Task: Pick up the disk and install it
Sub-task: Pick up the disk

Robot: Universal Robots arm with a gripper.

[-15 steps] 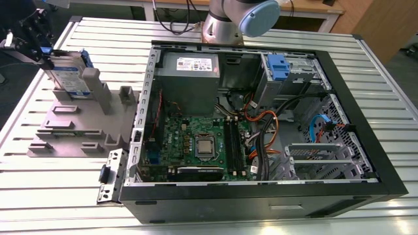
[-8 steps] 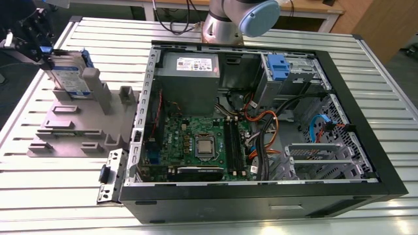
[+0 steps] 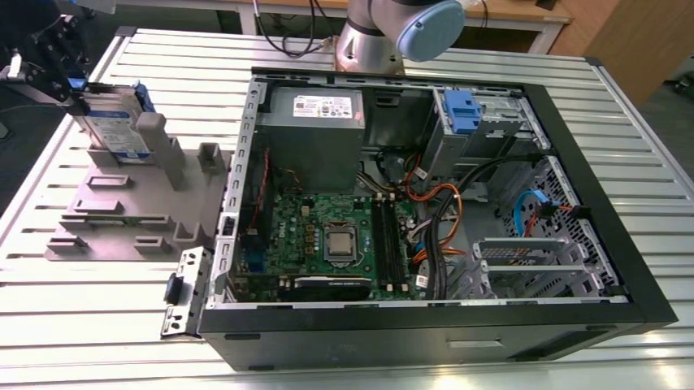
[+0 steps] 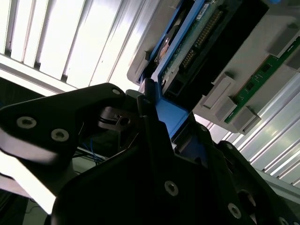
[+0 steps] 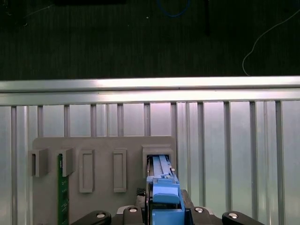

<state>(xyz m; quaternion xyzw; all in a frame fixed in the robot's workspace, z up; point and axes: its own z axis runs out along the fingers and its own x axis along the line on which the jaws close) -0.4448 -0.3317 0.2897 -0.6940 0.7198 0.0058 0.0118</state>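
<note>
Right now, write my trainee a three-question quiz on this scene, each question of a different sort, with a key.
1. True or false: the disk lies flat inside the computer case.
2. The gripper is at: A the disk, B the power supply, C the motherboard.
3. Fill in: the disk stands on edge in the grey ___ on the exterior view's left.
Key: 1 false; 2 A; 3 holder.

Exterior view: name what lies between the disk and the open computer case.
In the exterior view, upright posts of the grey fixture stand between the disk and the computer case.
</note>
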